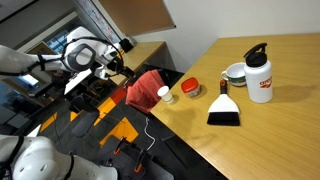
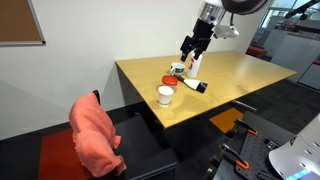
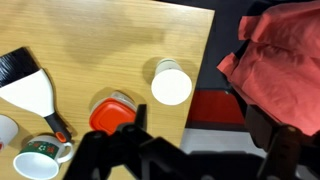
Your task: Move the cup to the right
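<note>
In an exterior view, the cup (image 1: 163, 94) is set on the table (image 1: 270, 140), close to the edge nearest the chair (image 2: 140, 130). A lidded container (image 1: 190, 89) is placed just beside the cup, further in from that edge. A brush (image 1: 223, 108) is laid flat past the container, apart from it. A bottle (image 1: 259, 75) is stood upright beyond the brush, well apart from the cup. A mug (image 1: 235, 72) is parked just beside the bottle, on its cup side. A cloth (image 2: 95, 135) is draped over the chair back. In the wrist view, brush, container and cup are seen left to right, with the cloth off the table at right.
</note>
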Available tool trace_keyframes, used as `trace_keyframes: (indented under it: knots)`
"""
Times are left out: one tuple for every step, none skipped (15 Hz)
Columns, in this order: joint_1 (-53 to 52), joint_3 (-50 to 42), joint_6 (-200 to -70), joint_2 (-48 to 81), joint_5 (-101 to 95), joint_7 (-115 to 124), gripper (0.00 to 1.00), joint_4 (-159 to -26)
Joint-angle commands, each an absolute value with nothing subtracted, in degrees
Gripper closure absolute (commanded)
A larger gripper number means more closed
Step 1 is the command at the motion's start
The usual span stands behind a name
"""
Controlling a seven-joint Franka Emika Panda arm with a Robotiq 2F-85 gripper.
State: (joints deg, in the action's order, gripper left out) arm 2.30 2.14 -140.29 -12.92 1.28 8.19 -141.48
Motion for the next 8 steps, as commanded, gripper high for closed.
trace_keyframes:
  knots:
    - [3.6,0.1,-141.3,-3.7,0.1,9.2,0.00,-136.4]
    - [3.6,-0.5,-141.6,-1.8,0.9,8.8,0.00,-135.8]
    - [3.5,-1.1,-142.1,0.0,1.5,8.4,0.00,-135.2]
    - [3.4,-1.6,-143.1,1.7,1.8,8.3,0.00,-134.9]
    - [3.4,-1.9,-144.4,3.2,2.0,8.2,0.00,-134.8]
    - [3.3,-2.1,-145.9,4.4,2.1,8.2,0.00,-134.9]
    - [2.9,-2.1,-147.5,4.2,1.6,10.1,0.00,-135.7]
    - [2.5,-1.9,-149.1,2.6,1.4,10.6,0.00,-137.4]
